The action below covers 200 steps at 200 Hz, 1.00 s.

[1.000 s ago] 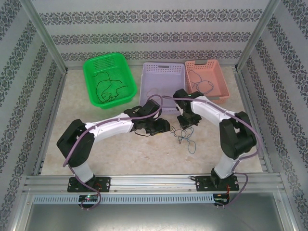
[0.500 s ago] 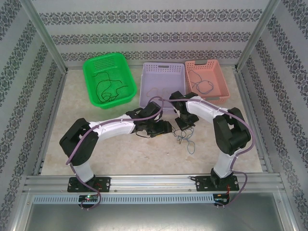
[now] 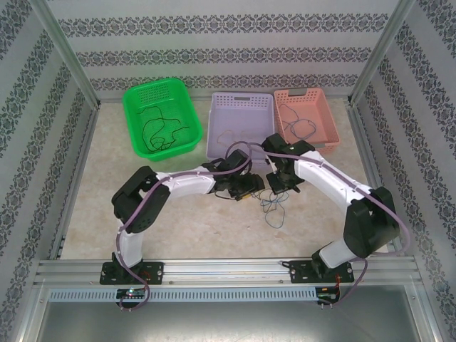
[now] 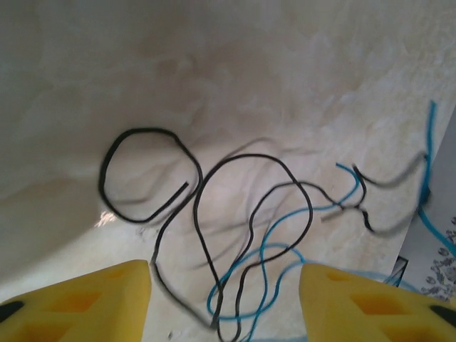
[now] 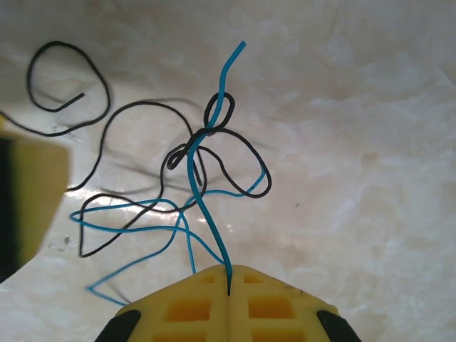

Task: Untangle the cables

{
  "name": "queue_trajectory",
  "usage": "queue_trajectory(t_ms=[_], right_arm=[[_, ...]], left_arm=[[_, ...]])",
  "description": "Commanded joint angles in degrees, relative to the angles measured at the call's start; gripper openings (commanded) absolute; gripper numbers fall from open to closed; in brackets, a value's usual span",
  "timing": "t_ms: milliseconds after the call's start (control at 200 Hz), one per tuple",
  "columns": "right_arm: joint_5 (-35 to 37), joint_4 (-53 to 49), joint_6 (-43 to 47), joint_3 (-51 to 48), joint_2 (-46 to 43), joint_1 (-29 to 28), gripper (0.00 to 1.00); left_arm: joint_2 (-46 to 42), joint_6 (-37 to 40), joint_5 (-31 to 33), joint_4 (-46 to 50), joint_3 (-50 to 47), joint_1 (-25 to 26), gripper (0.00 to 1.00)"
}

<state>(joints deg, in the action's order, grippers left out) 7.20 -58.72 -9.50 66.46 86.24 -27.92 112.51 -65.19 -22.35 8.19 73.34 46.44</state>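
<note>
on the table (image 3: 178,228), just in front of the lilac basket (image 3: 242,95), a small tangle of cables (image 3: 274,205), black and blue, looped through one another. at the side nearest the basket, right gripper (image 5: 229,285) pressed fully together on the blue cable (image 5: 203,206), stretched straight from knot to fingers. left of it, left gripper (image 4: 224,274) with fingers well apart over part of the tangle, gripping nothing.

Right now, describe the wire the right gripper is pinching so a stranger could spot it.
On the pale table, in front of the lilac basket, lies a small tangle of thin wires. The pinched wire runs out of the shut right gripper into the knot: it is blue, the loops wound round it black.
</note>
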Motion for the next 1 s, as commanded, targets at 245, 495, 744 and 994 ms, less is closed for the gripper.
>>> queue_trajectory(t_ms=[245,495,744,994], right_arm=[[-6.1,-4.3,-5.2,5.1,-11.9,5.7,0.00],[-12.2,-1.8,-8.8,9.7,-17.3,14.1,0.00],[-18.4,4.1,-14.2,11.4,-18.4,18.9,0.00],[-23.5,8.1,-16.3,12.6,-17.5,20.4,0.00]], left_arm=[[-6.0,2.0,15.0,13.3,-2.9,0.7,0.00],[-22.7,1.6,23.5,25.0,-16.8,-5.4,0.00],[-36.3,3.5,27.8,33.5,-24.8,-14.9,0.00],[-41.7,7.1,26.3,35.6,-27.2,-22.9,0.00]])
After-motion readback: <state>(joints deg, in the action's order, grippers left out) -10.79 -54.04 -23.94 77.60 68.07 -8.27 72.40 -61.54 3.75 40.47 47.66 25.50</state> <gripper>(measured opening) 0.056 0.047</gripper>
